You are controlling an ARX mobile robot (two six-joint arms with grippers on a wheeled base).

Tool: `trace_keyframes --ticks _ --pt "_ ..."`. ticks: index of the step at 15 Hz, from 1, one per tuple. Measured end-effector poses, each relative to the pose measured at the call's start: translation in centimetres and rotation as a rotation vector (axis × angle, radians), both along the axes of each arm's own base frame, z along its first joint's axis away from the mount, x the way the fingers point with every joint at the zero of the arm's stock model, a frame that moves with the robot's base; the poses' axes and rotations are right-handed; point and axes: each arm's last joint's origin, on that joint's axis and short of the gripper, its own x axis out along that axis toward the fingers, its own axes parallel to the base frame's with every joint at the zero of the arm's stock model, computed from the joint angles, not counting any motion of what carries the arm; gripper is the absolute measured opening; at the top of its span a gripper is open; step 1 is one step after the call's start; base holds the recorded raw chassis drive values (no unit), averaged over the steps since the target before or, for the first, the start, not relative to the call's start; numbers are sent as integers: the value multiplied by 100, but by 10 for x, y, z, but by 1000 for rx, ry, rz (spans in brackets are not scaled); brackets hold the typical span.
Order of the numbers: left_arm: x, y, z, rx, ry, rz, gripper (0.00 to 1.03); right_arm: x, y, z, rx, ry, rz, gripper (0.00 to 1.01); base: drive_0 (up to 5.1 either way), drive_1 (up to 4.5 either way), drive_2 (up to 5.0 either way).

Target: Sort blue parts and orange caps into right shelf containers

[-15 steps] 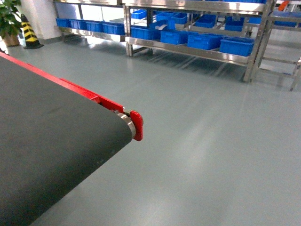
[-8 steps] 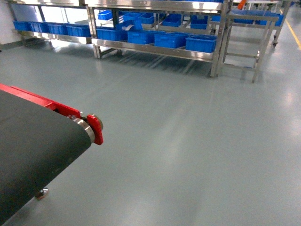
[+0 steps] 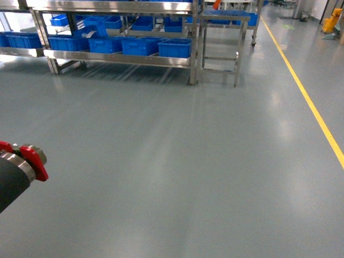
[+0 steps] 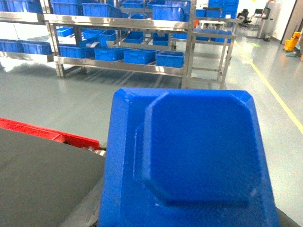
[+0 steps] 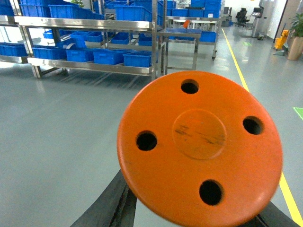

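Note:
A big bright blue part (image 4: 189,156) with a raised octagonal face fills the lower left wrist view. My left gripper (image 4: 187,220) is shut on it, its fingers hidden behind the part. In the right wrist view a round orange cap (image 5: 199,146) with several holes sits between two black fingers (image 5: 109,203), and my right gripper (image 5: 194,215) is shut on it. The steel shelf (image 3: 118,6) holds blue containers (image 3: 174,48) at the head view's top left. Neither gripper shows in the head view.
The conveyor's red end cap (image 3: 33,161) and dark belt (image 4: 42,175) lie at my left. A small steel rack (image 3: 220,16) stands right of the shelf. A yellow floor line (image 3: 312,102) runs down the right. Grey floor lies between me and the shelf.
The head view has swung to the right: the conveyor has slid almost out at the left, the shelf has shifted left, and the yellow floor line has come into view.

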Motion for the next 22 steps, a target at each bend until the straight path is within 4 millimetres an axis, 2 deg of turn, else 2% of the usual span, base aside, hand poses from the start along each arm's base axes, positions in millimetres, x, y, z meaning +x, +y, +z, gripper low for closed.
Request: trace_keyframes --ticks 11,22 --pt "0 0 0 0 0 0 43 0 0 0 0 0 0 41 -156 -156 -156" --pt "0 0 0 0 -3 -2 43 0 0 0 0 2 0 41 4 418 -410"
